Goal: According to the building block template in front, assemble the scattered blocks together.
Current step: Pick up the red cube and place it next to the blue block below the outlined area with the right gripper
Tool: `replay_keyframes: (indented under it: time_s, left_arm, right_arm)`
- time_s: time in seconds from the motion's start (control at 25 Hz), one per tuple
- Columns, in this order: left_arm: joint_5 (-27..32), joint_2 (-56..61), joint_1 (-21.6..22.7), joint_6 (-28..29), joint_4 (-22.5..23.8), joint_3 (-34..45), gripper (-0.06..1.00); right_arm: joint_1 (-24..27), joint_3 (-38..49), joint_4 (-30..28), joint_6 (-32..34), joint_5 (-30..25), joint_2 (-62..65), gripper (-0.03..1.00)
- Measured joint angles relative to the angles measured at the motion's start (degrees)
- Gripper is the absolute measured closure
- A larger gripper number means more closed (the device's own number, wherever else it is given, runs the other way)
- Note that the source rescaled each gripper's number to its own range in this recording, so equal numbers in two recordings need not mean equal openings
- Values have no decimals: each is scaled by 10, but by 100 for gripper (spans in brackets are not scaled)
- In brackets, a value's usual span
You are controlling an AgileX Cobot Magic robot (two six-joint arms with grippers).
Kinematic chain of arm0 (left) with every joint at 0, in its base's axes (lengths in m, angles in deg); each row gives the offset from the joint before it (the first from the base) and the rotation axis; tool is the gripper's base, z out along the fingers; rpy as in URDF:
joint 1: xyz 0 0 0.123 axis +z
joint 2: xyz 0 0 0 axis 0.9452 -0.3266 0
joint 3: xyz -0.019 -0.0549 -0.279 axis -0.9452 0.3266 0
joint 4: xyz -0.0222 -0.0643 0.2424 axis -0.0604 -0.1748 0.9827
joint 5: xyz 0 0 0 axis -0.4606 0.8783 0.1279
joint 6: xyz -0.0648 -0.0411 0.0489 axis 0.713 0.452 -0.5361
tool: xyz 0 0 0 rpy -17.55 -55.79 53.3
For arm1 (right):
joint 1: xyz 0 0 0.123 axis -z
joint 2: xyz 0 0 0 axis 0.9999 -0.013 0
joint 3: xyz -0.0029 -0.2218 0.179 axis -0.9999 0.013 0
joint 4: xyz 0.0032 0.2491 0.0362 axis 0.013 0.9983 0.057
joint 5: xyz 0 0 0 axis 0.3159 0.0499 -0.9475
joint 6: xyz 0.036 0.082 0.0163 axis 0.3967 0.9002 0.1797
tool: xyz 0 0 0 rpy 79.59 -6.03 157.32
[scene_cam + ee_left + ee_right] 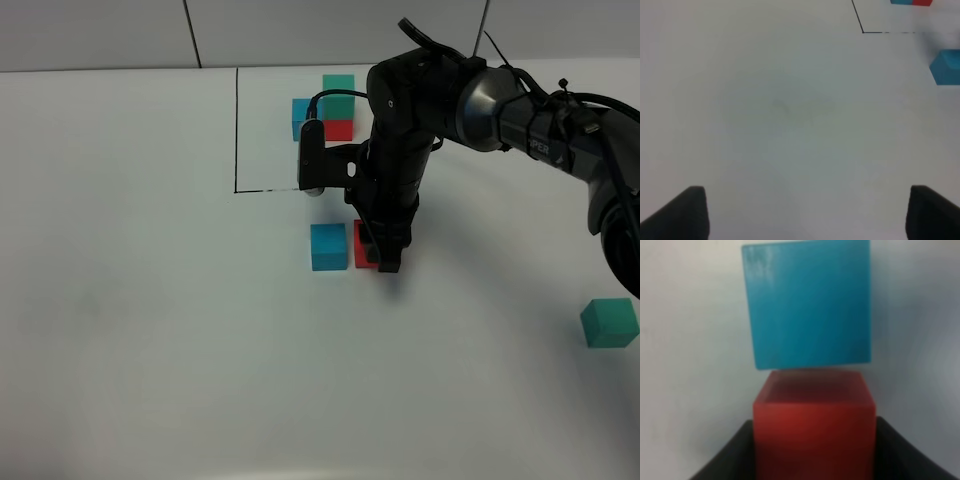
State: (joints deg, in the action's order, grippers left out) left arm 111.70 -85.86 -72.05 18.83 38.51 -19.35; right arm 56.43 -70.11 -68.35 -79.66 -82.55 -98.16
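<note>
**At centre frame, the right pincer clamps the red cube beside the blue one**

In the middle of the exterior high view, the right gripper (388,262) points down at the white table (150,320), its 2 dark fingers closed on the red cube (361,246). The right wrist view confirms the grip: the red cube (814,430) fills the space between both fingers (727,460), pressed on each side. The blue cube (328,246) sits just left of the red one on the table. A thin gap seems to part them from above, but the wrist view does not settle whether they touch.

At upper centre, partly behind the arm, stands the building block template (322,110): blue and red side by side, with green on top of red. A black drawn line (236,130) runs down its left side and turns right along the front.

At the right edge, lower down, the green cube (609,322) lies alone, well apart from the other 2 loose cubes.

The left gripper (807,207) shows only in its own wrist view. Its 2 fingertips (687,212) stand wide apart over bare table, holding nothing. The blue cube (946,67) shows at that frame's right edge.
</note>
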Motion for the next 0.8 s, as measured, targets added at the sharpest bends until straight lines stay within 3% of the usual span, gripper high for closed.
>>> replay_keyframes:
  time_s: [0.8]
  left_arm:
    - [0,0,0,0,0,0,18]
  right_arm:
    - [0,-2,0,-10,8,-12,97]
